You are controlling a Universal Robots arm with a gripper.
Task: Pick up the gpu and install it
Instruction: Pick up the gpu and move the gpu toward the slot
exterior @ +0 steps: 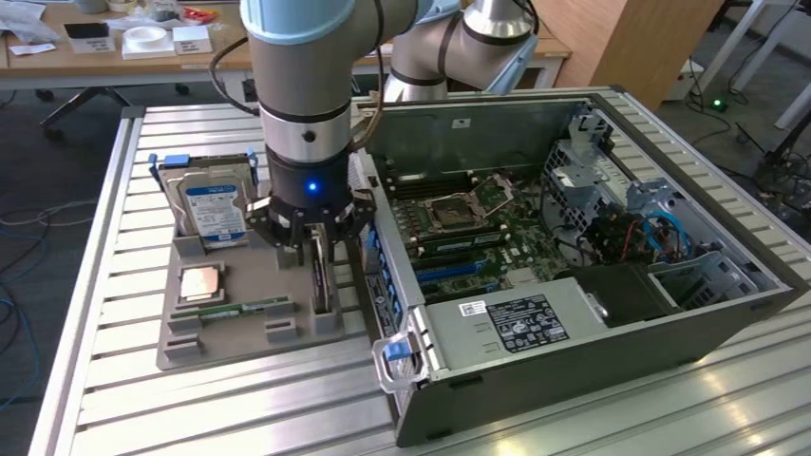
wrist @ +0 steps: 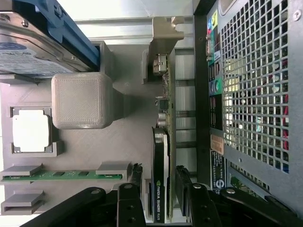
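The gpu (wrist: 161, 142) stands on its edge in a slot of the grey holder tray (exterior: 260, 285), its green board and dark cooler face seen edge-on. In the exterior view it shows as a thin dark card (exterior: 321, 296) just beside the computer case. My gripper (exterior: 317, 258) has come straight down over it. In the wrist view the gripper (wrist: 158, 174) is open. One black finger (wrist: 136, 176) stands on the cooler side and the other on the board side. A small gap shows on each side, so the card is not clamped.
The tray also holds a silver hard drive (exterior: 213, 209) with a blue-white label, a square processor (exterior: 203, 282) and a narrow green RAM stick (exterior: 235, 309). The open computer case (exterior: 709, 237) lies close on the exterior view's right, motherboard (exterior: 469, 237) exposed. Its perforated rear wall (wrist: 255, 94) is close beside the card.
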